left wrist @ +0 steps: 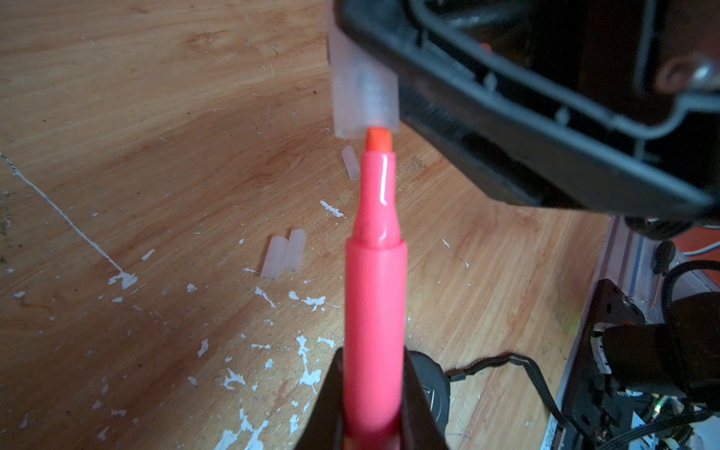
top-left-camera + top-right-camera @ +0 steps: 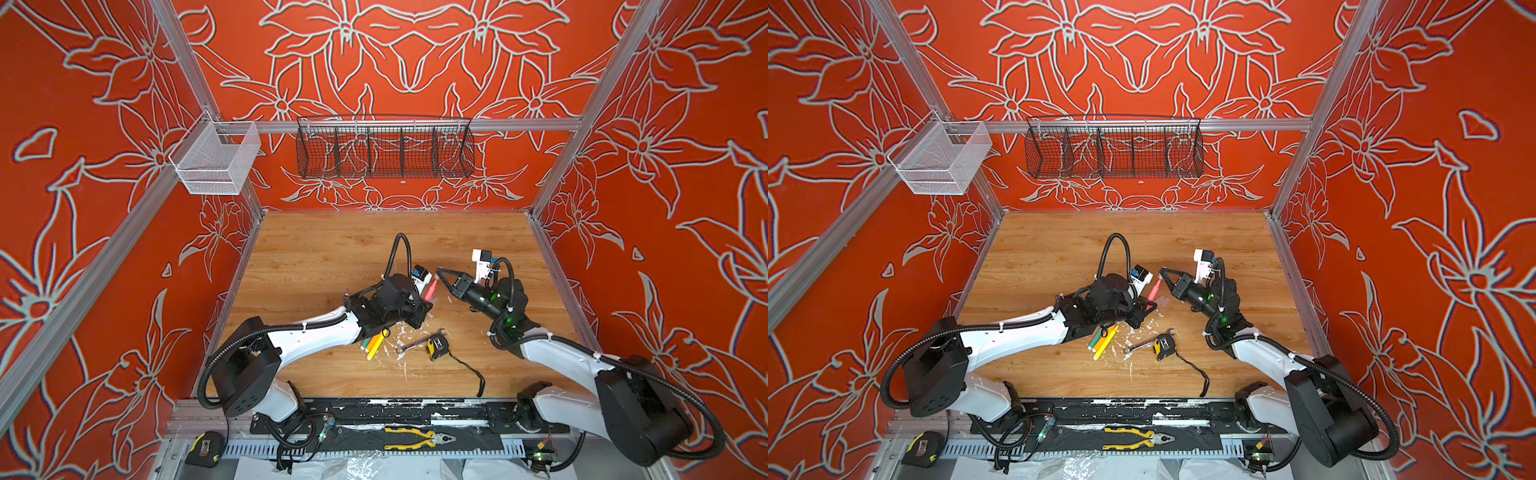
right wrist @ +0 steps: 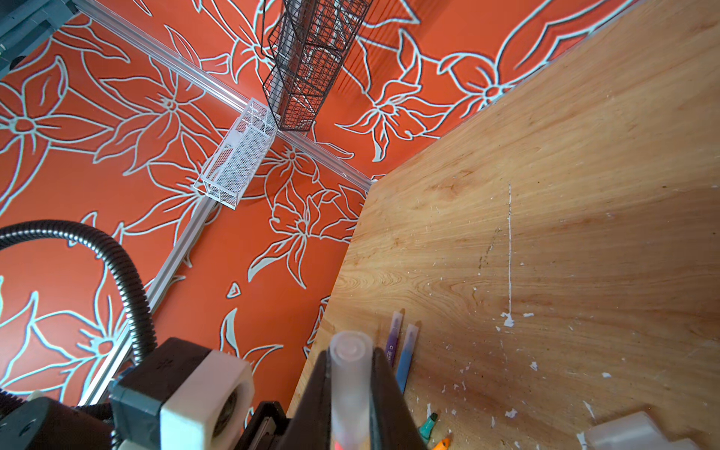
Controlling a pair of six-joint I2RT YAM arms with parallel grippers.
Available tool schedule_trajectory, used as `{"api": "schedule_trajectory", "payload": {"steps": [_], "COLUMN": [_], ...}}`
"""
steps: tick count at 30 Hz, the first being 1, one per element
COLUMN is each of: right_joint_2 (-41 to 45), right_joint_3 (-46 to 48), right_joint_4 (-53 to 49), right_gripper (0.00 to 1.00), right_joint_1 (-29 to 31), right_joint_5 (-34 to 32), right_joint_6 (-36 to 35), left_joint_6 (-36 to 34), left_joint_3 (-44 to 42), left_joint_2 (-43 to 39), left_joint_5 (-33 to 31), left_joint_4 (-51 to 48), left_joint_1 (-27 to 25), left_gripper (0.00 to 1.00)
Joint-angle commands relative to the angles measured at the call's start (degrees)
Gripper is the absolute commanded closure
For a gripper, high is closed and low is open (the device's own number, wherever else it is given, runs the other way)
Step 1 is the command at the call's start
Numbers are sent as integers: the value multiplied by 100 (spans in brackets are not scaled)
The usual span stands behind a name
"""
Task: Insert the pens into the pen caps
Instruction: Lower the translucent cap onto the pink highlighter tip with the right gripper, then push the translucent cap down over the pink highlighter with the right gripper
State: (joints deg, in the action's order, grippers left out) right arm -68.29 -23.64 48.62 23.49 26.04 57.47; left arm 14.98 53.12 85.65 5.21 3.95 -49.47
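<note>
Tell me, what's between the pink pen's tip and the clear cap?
Nothing. In the left wrist view the pink pen has its tip right at the mouth of the cap, with no gap showing.

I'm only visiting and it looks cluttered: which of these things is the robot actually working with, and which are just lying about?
In the job: pink pen, clear cap at its tip, loose caps, green, orange and yellow pens, purple and blue pens.

Just lying about: wrench, tape measure, pliers, black wire basket, white mesh basket.
</note>
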Motion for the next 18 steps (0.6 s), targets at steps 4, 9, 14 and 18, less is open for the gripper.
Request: {"api": "schedule_trajectory", "payload": {"steps": [4,9,14,18], "right_joint_2": [-74,-255,-422,-409], "right_joint_3": [-180,-158,-137,-61], "right_joint_4": [209,434,630,761], "right_gripper": [100,100,100,100], "right_joint_1": [118,219,294,443], "right_joint_5": [105,156,191,116], "right_joint_6": [-32,-40,29,18], "left_joint_6": [-31,21,68,168], "left_joint_3": [-47,-93,-209,-313], "left_joint_2": [-168,-208,-343,-426], "left_joint_5": [-81,-143,-264,-252], "left_joint_4": [98,124,215,302], "left_joint_1": [-10,-10,-3,80], "left_gripper": [100,100,100,100]}}
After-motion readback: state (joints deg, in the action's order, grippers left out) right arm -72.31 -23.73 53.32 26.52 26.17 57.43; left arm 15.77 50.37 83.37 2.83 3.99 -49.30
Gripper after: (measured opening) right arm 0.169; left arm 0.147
